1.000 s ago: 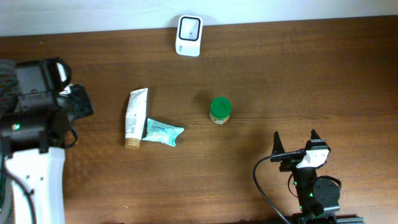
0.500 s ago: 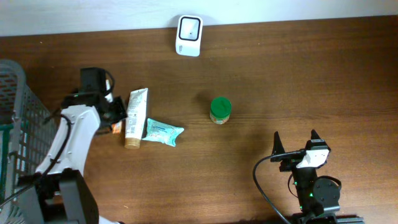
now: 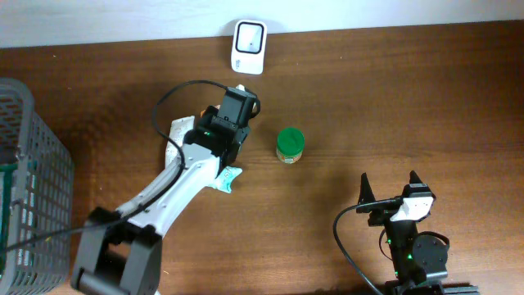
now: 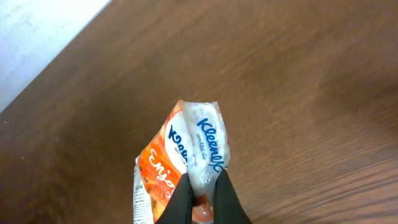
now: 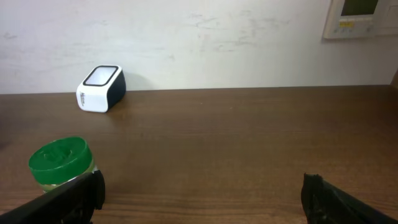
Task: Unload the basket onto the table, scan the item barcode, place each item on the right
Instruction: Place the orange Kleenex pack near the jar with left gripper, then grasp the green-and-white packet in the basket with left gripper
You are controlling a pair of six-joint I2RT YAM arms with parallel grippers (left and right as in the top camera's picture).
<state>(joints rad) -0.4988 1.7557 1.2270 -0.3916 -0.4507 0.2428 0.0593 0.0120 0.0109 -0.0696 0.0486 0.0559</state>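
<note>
Brown table (image 3: 426, 98) underneath, grey wire basket (image 3: 33, 188) at its left edge. Stretched over a white tube (image 3: 176, 135), short of the white scanner (image 3: 248, 47) at the wall: left pincer (image 4: 202, 186), clamped tight on an orange-and-white Kleenex tissue pack (image 4: 196, 143) over the wood. Parked at the near right, short of a green-lidded jar (image 3: 290, 144): right pincer (image 3: 389, 182), spread wide, gripping nothing.

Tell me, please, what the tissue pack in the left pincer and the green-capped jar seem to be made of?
Tissue pack: probably thin glossy plastic film; it creases and glints where the left pincer pinches it. Jar: the green cap looks like matte moulded plastic, evenly coloured; the pale body below could be glass or plastic, too small to tell.
</note>
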